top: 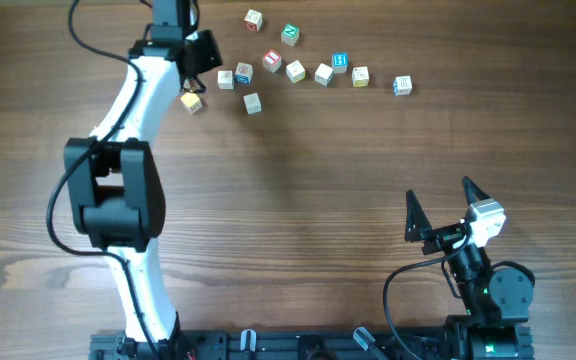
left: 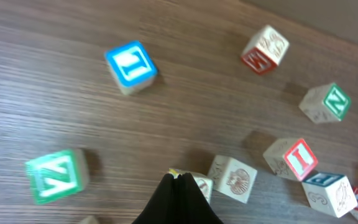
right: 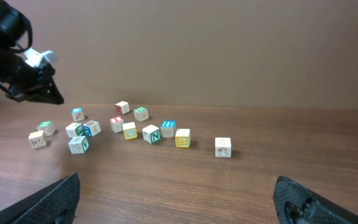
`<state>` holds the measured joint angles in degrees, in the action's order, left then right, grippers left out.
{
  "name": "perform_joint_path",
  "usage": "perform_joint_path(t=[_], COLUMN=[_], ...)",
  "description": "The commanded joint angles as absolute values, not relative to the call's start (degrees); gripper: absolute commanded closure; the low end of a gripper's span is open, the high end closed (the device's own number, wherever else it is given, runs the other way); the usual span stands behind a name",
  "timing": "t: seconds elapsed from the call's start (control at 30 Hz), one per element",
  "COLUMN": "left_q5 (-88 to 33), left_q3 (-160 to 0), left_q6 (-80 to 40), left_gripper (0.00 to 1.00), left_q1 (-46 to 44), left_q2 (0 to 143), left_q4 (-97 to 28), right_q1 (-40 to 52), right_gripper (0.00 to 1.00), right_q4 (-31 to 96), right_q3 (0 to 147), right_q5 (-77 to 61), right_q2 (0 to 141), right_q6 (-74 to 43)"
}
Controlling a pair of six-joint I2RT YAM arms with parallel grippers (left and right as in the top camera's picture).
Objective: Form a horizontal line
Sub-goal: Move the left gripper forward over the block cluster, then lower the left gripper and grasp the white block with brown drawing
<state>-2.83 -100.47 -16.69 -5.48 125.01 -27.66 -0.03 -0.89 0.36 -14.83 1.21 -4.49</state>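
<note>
Several small wooden letter blocks lie at the far side of the table in a loose row, from a yellowish block (top: 191, 100) on the left to a blue one (top: 401, 85) on the right. My left gripper (top: 204, 56) is over the left end of the group. In the left wrist view its fingers (left: 180, 178) are pressed together, tips over a pale block (left: 199, 185) beside a drawing block (left: 234, 179). A blue block (left: 131, 65) and a green block (left: 56, 176) lie nearby. My right gripper (top: 438, 213) is wide open and empty (right: 179, 199), far from the blocks (right: 149, 133).
Two blocks sit farther back, a red-faced one (top: 254, 18) and a green one (top: 290, 34). One pale block (top: 252, 102) lies just in front of the row. The left arm (top: 118, 190) stretches along the left side of the wooden table (top: 298, 190).
</note>
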Motion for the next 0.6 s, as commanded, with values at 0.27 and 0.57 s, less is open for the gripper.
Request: perform_joint_path(t=[0.27,0.57], left_q5=[-2.7,-2.7], left_q3=[-101.2,-100.6], left_q6=[-17.0,-17.0], left_gripper=[0.81,0.8], left_q1=[-11.9,-12.1], left_q2=[131.1,131.3], left_q4=[-24.2,-25.3], right_q1=[0.3,0.3], right_gripper=[0.0,0.0], right_q4=[-1.2,-1.2], right_q3=[0.3,0.3], right_q5=[-15.4,-15.4], right_q2=[0.8,0.8], right_q6=[-4.7,-4.7])
